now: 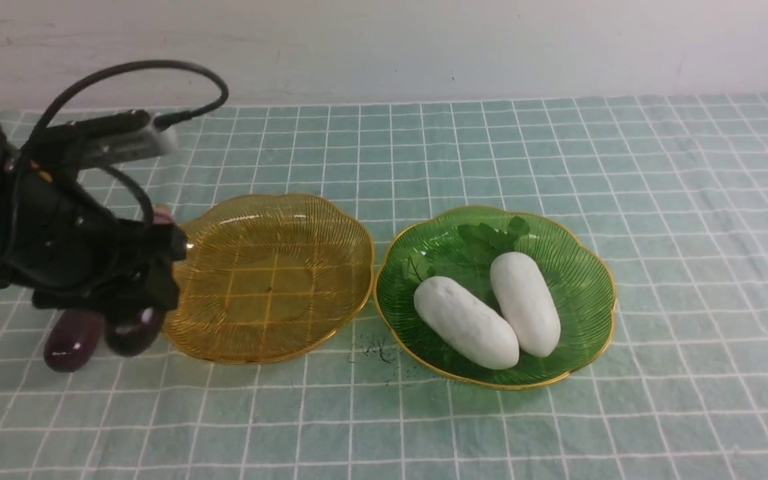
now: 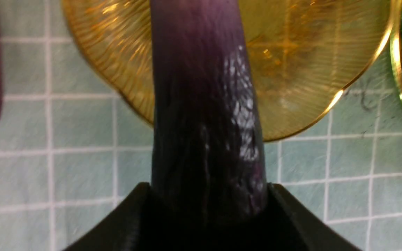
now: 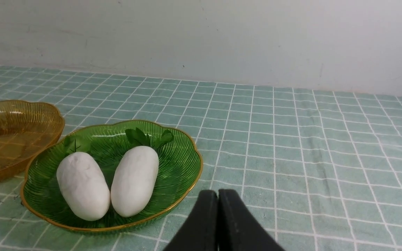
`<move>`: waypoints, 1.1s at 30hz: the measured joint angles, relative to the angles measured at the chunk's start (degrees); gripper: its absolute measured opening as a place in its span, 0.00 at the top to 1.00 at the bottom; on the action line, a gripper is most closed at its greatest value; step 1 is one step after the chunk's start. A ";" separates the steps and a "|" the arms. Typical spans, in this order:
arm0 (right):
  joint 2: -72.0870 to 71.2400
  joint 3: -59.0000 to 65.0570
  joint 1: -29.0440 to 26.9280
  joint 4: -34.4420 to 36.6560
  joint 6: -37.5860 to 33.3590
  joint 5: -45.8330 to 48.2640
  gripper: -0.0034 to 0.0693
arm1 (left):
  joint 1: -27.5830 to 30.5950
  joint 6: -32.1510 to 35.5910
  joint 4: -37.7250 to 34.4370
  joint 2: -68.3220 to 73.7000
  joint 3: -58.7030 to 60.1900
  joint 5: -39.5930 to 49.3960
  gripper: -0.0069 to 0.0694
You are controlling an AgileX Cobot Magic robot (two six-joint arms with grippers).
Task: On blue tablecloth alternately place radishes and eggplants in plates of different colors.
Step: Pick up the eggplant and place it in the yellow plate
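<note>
Gripping state: the left gripper (image 2: 208,205) is clamped on one eggplant (image 2: 204,115); the right gripper (image 3: 218,216) has its jaws pressed together on nothing.
Eggplant position: at the left rim of the amber plate (image 1: 271,267). Whether it is clear of the blue tablecloth (image 1: 624,167) cannot be told.
Second eggplant (image 1: 72,341): on the cloth, left of the amber plate, just left of the gripped one.
Radishes (image 1: 467,323): both in the green plate (image 1: 597,267), right of the amber plate.
Handling: judged light and stiff; the glossy skin is likely slippery. Hold mid-body, across the narrow width.
Long axis: runs crosswise to the jaws' closing line; in the wrist view one end reaches over the amber plate's rim.
</note>
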 joint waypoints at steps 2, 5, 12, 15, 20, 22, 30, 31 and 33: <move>0.00 0.00 0.00 0.00 0.00 -0.22 0.97 | 0.00 3.04 -3.28 3.32 -1.38 -1.84 0.44; 0.00 0.00 0.00 0.00 0.00 -0.22 0.97 | 0.00 6.03 -6.87 7.65 -2.86 -4.30 0.44; 0.00 0.00 0.00 -0.17 0.00 -0.22 0.97 | 0.00 12.55 -12.59 15.97 -5.11 -8.84 0.29; 0.00 0.00 0.00 -0.17 0.00 -0.22 0.97 | 0.00 13.13 -13.41 17.25 -5.24 -9.44 0.19; 0.00 0.00 0.00 -0.17 0.00 -0.22 0.97 | 0.07 13.30 -12.23 17.36 -6.76 -9.03 0.11; 0.00 0.00 0.00 -0.17 0.00 -0.22 0.97 | 0.39 12.97 -9.14 16.75 -8.30 -8.03 0.14; 0.00 0.00 0.00 -0.17 0.00 -0.22 0.97 | 4.99 5.25 14.68 14.37 -16.65 2.90 0.39; 0.00 0.00 0.00 -0.17 0.00 -0.22 0.97 | 5.45 4.17 16.22 14.61 -16.65 3.97 0.41; 0.00 0.00 0.00 -0.17 0.00 -0.22 0.97 | 6.44 1.44 18.54 15.61 -16.31 5.73 0.42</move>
